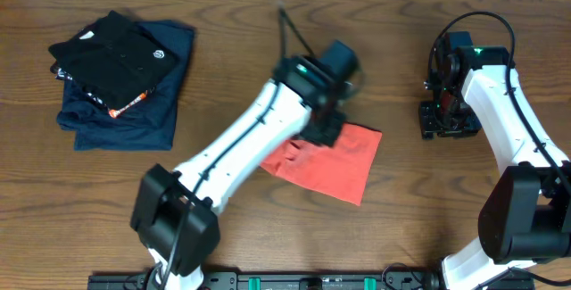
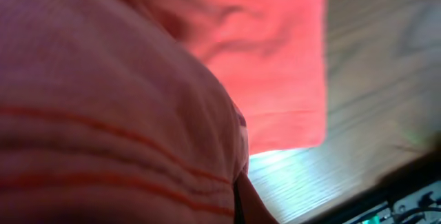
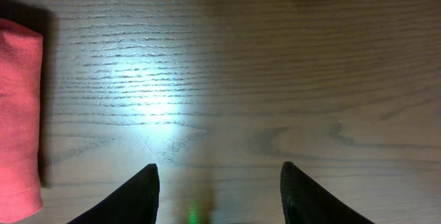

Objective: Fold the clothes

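Overhead: left fingers (image 1: 326,132) pinch T-shirt (image 1: 335,169); wrist view, cloth fills lens. Right fingers (image 3: 131,200) spread above table (image 3: 275,58).

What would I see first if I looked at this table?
The bright red T-shirt folded in the middle of the brown table jumps out first, with the left end effector carrying one end of it over the rest. Next comes the dark pile of folded clothes at the far left.
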